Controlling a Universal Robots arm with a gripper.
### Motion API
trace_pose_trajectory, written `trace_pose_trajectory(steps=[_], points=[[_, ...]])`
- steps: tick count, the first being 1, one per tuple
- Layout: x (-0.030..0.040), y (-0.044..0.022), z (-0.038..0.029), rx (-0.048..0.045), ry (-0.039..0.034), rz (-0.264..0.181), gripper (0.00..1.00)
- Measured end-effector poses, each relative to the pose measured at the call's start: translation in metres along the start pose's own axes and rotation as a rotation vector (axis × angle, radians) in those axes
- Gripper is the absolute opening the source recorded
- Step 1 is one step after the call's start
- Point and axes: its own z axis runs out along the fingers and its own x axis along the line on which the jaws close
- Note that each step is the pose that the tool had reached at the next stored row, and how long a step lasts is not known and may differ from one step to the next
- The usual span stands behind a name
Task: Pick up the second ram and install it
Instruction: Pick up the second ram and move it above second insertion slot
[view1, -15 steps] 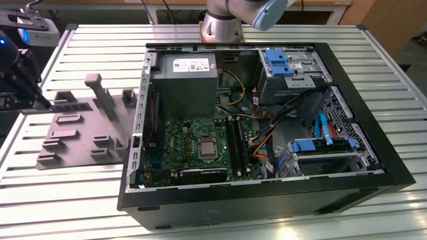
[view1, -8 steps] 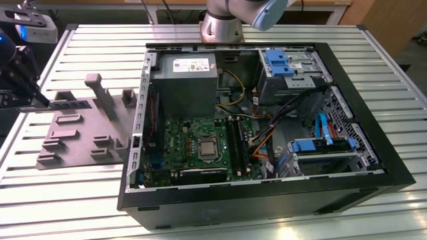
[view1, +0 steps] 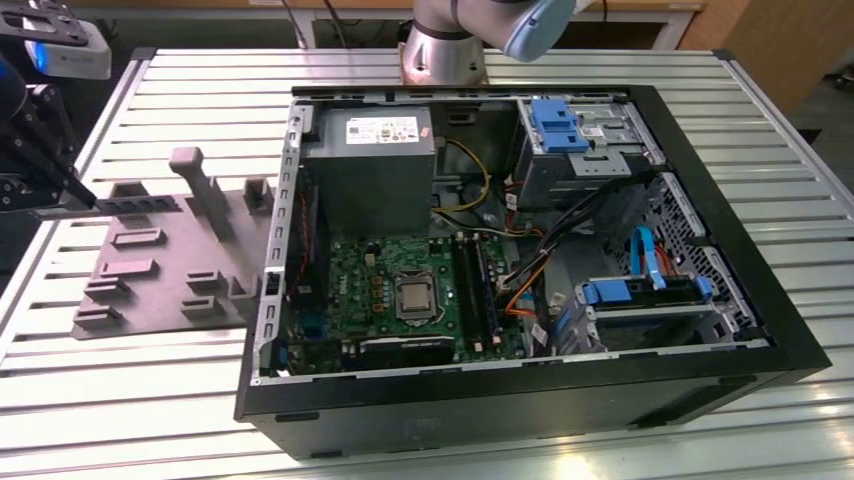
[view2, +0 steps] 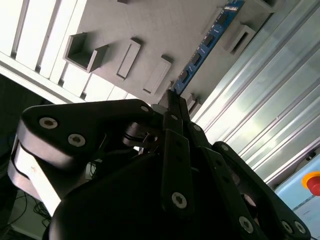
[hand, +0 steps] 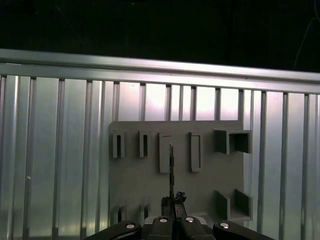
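Note:
The second ram (view1: 138, 204) is a thin, dark, narrow stick at the exterior view's left, over the far part of the grey slotted tray (view1: 160, 290). My gripper (view1: 70, 198) is shut on it near its middle, beyond the table's edge. In the second wrist view the ram (view2: 207, 42) looks blue with dark chips and sticks out from the closed gripper (view2: 172, 99) above the tray (view2: 165, 30). The first wrist view shows the ram (hand: 171, 167) edge-on, rising from the gripper (hand: 172, 201) over the tray (hand: 135, 180). The open computer case (view1: 747, 290) holds the green motherboard (view1: 380, 275) with its memory slots (view1: 474, 285).
The case sits in the middle of a slatted metal table (view1: 174, 100), with a grey power-supply box (view1: 374, 165) and blue drive bays (view1: 561, 125) inside. The arm's base (view1: 447, 50) stands behind the case. A red button (view2: 314, 182) lies past the table edge.

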Motion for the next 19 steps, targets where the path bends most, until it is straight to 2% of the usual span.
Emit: trace_pose_trajectory(steps=[19], points=[[-0.0019,0.0000,-0.0156,0.0004,-0.0221,0.000,0.12]])
